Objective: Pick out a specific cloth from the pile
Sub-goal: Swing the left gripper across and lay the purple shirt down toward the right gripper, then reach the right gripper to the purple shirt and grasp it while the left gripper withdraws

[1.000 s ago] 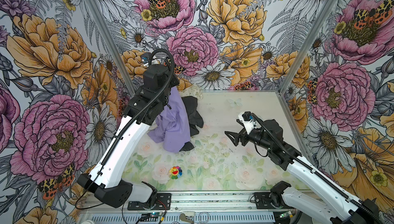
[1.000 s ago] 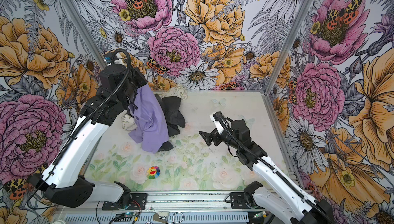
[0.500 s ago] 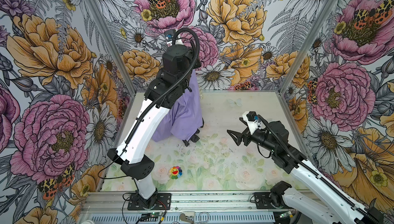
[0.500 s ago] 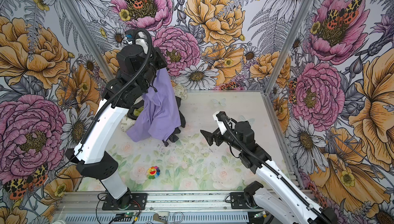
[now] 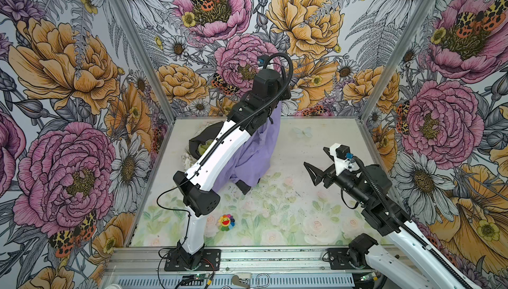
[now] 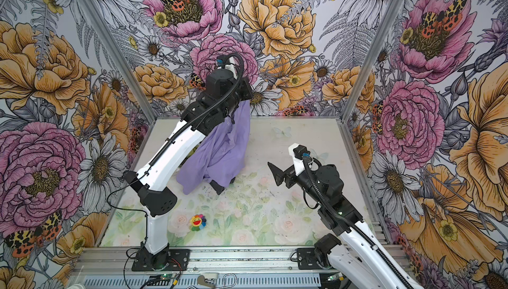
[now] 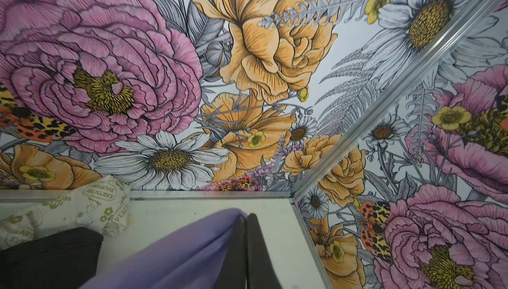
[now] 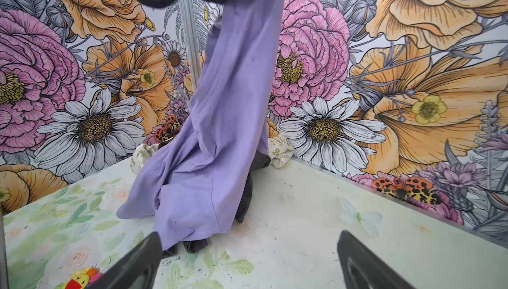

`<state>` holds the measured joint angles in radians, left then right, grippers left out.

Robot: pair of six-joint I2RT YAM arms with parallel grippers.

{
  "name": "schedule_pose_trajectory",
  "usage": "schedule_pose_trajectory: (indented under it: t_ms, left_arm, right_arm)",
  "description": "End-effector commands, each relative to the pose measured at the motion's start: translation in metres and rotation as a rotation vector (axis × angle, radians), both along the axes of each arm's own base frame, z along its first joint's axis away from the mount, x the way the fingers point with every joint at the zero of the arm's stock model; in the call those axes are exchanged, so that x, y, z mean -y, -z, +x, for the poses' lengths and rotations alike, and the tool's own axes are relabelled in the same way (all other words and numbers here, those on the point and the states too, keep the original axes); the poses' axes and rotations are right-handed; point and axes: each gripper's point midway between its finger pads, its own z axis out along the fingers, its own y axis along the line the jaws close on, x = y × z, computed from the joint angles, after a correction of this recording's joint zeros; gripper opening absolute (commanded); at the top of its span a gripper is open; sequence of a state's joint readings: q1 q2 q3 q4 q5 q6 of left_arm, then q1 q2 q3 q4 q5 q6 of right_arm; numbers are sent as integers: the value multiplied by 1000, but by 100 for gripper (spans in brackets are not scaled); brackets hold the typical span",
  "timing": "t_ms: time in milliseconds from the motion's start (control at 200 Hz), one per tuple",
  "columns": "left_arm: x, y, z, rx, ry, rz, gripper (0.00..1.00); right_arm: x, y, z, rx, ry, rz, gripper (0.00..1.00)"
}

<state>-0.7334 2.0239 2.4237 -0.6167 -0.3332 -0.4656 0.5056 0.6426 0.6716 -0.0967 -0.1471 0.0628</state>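
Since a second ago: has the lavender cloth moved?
Yes. The lavender cloth, in the shut left gripper, went up and right, away from the left corner post toward the table middle.

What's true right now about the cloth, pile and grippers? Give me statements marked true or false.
1. The left gripper is shut on the cloth. True.
2. The cloth hangs clear of the table. False: its lower end lies on the table.
3. The right gripper holds the cloth too. False: it is open and empty.
4. A flower toy lies on the table. True.
5. The pile is at the table's right edge. False: it is at the back left.
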Motion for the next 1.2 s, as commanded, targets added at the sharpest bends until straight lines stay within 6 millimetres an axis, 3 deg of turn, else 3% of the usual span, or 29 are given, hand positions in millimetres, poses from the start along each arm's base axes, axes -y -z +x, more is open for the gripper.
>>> schedule_pose_trajectory:
  t_ms: [0,75,175,260,345,455,470,490,585,681,891,1051,1191]
  left_arm:
    - [52,53,-5,-97,144,7,0]
    - [72,97,-10,-172,193,59,8]
    - [88,137,-21,-243,247,111,54]
    - [79,148,-27,-259,231,150,74]
    - [49,138,-30,-238,139,173,90]
    - [8,128,-44,-237,59,168,92]
    - [-1,115,-51,-221,53,151,92]
    - [-10,113,-55,-219,39,146,92]
    - [-50,118,-76,-230,-28,151,92]
    - [-88,135,-100,-257,-72,159,92]
    - [-156,193,-156,-343,-151,140,92]
    - [-188,228,-184,-394,-190,82,93]
    - [-210,249,-192,-435,-249,19,93]
  right_arm:
    - [16,-3,1,23,88,18,100]
    - [23,-5,-1,41,118,20,100]
    - [31,-6,-3,59,156,24,100]
    - [37,-7,-4,74,181,24,99]
    - [40,-7,-5,82,194,20,99]
    - [40,-5,-4,87,197,10,100]
    - [40,-5,-3,87,196,9,99]
    - [39,-4,-3,85,195,7,100]
    - [34,-2,0,81,178,0,99]
    - [27,1,3,71,148,-2,99]
    - [9,4,7,48,69,0,99]
    - [-13,10,9,-7,-37,-3,100]
    - [-34,20,13,-81,-132,-2,100]
